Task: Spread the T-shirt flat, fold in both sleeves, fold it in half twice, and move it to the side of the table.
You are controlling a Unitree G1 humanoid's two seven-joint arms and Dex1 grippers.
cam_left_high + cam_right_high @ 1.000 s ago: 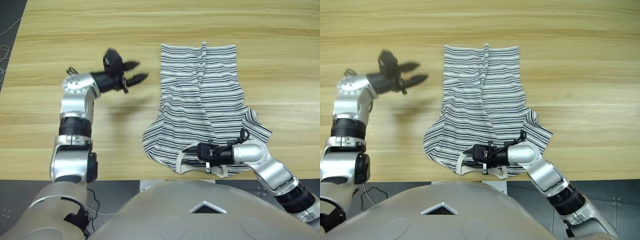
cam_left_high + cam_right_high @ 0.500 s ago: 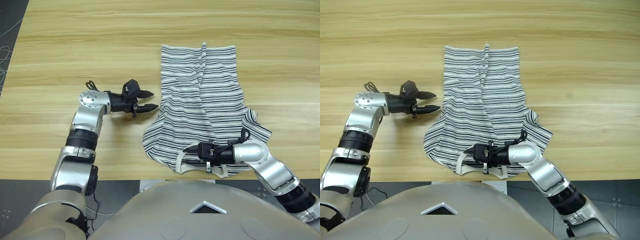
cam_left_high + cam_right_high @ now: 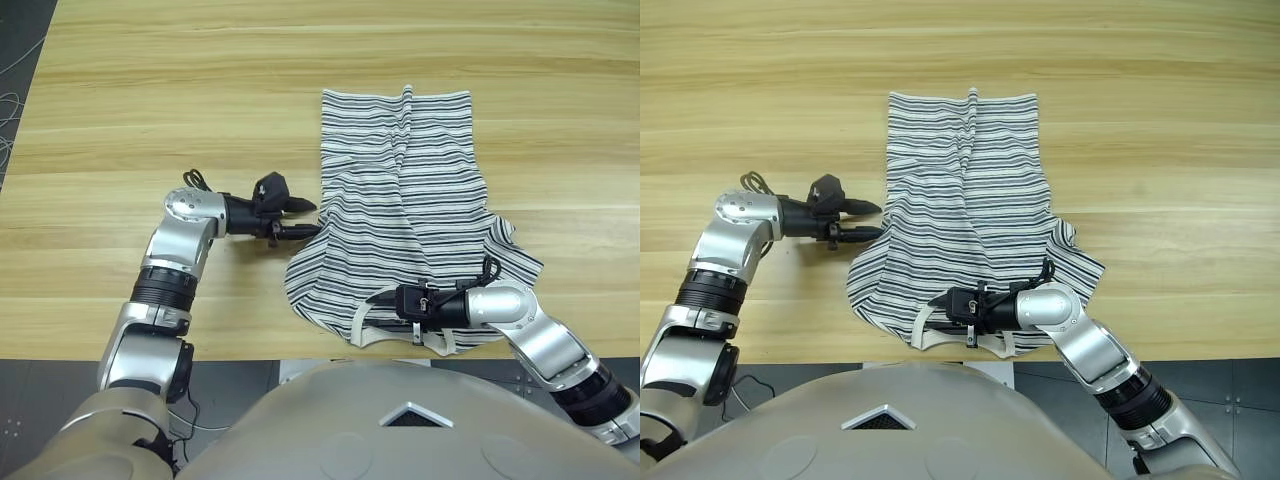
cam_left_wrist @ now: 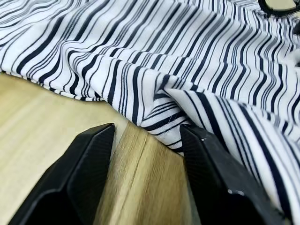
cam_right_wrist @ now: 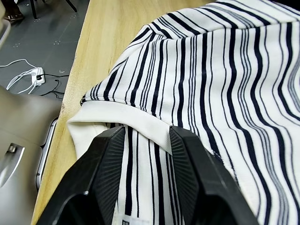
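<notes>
A black-and-white striped T-shirt (image 3: 400, 200) lies rumpled on the wooden table (image 3: 150, 80), hem at the far side and white collar (image 5: 140, 119) toward the front edge. My left gripper (image 3: 308, 217) sits low on the wood at the shirt's left edge, open. In the left wrist view a folded bit of that edge (image 4: 159, 105) lies just ahead of the gap, touching one fingertip (image 4: 192, 136). My right gripper (image 3: 378, 305) is at the collar near the front edge, part open around the collar band and the striped cloth under it (image 5: 146, 131).
Bare wood stretches to the left, right and far side of the shirt. The table's front edge (image 3: 250, 358) runs close under the collar. Loose cables (image 3: 12, 100) lie on the floor past the table's left edge.
My left gripper has come down from above the table and moved right, up to the shirt's left edge. The right arm and the shirt have not moved.
</notes>
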